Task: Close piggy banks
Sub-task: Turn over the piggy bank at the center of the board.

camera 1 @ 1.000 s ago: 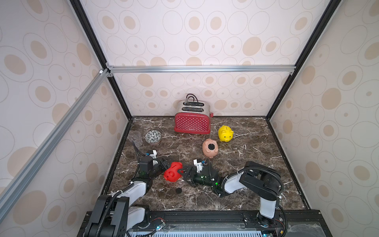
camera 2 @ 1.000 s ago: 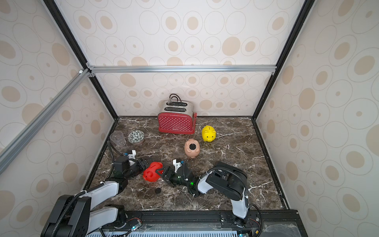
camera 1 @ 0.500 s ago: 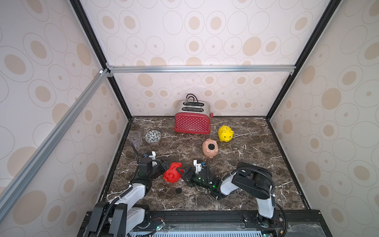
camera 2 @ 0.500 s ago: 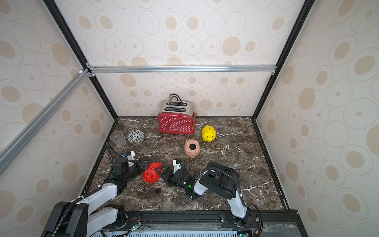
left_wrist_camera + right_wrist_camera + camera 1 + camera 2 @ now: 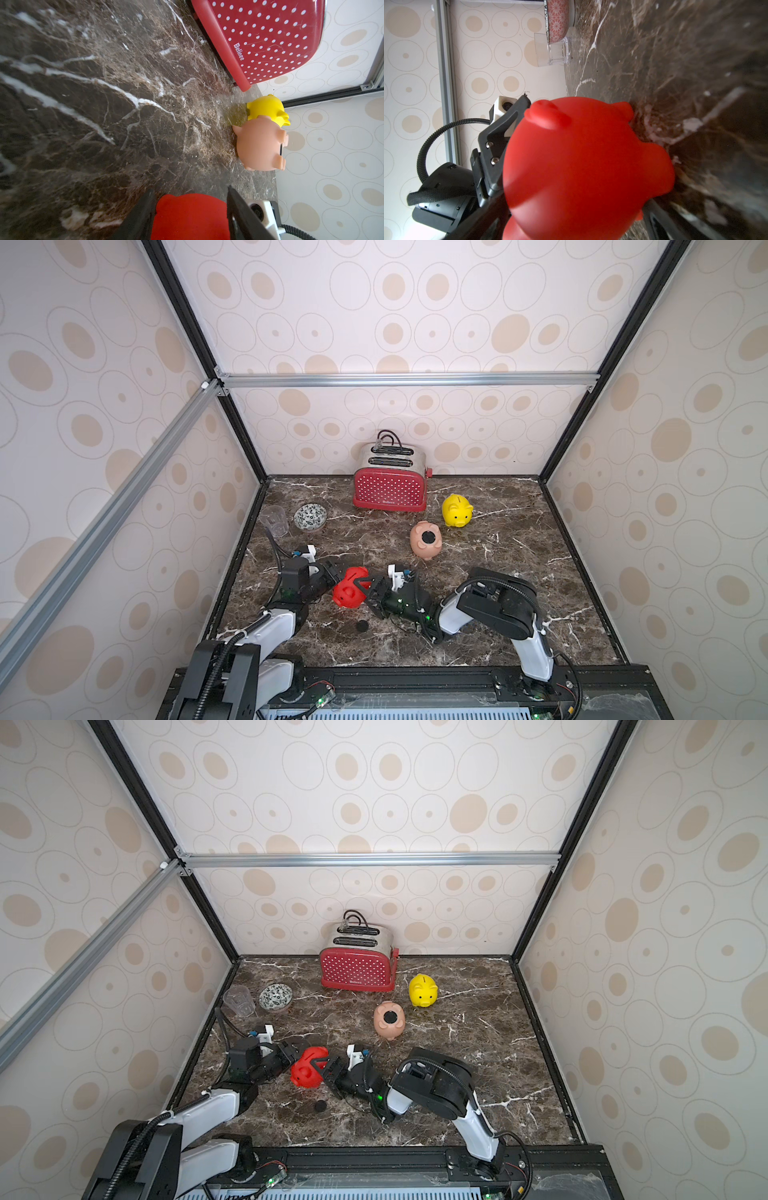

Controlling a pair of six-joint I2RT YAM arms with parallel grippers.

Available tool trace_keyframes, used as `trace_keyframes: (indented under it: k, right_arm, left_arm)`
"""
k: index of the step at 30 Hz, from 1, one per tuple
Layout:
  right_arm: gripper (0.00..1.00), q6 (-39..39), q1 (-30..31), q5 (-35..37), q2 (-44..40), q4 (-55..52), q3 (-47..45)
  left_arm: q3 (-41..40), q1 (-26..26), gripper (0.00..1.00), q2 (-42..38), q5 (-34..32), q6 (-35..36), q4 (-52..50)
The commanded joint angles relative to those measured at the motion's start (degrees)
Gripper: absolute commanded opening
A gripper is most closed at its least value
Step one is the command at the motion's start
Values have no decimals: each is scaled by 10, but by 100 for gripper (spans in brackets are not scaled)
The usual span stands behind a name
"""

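Observation:
The red piggy bank (image 5: 348,596) (image 5: 306,1072) lies near the front of the marble floor (image 5: 498,572), between both arms. My left gripper (image 5: 336,577) (image 5: 190,194) is shut on it, with a finger pressed to each side. From the opposite side my right gripper (image 5: 368,593) (image 5: 571,228) stands open, its jaws straddling the same pig (image 5: 581,166). A loose black plug (image 5: 362,626) (image 5: 320,1107) rests on the floor just in front. Further back, the peach-pink piggy bank (image 5: 425,540) (image 5: 259,145) lies belly up with a black plug in its hole. Behind it the yellow piggy bank (image 5: 457,511) (image 5: 266,108) stands upright.
A red polka-dot toaster (image 5: 390,489) stands against the back wall. A patterned bowl (image 5: 310,516) and a clear cup (image 5: 275,520) sit at the back left, close to the side wall. The enclosure walls bound the floor on three sides.
My left gripper has narrowed onto the red piggy bank. My right gripper has slid left until its open jaws came around the pig. The other pigs and the loose plug have not moved.

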Motion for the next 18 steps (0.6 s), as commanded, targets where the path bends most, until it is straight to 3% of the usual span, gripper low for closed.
trace_keyframes:
  k: [1, 11, 18]
  right_arm:
    - [100, 9, 3, 18, 17, 19, 14]
    - [100, 21, 2, 35, 52, 66, 28]
    - [100, -19, -2, 51, 54, 73, 30]
  left_arm:
    - [-27, -4, 55, 28, -6, 6, -99]
    - [-23, -4, 55, 58, 0, 7, -81]
    - [-21, -4, 54, 72, 3, 12, -76]
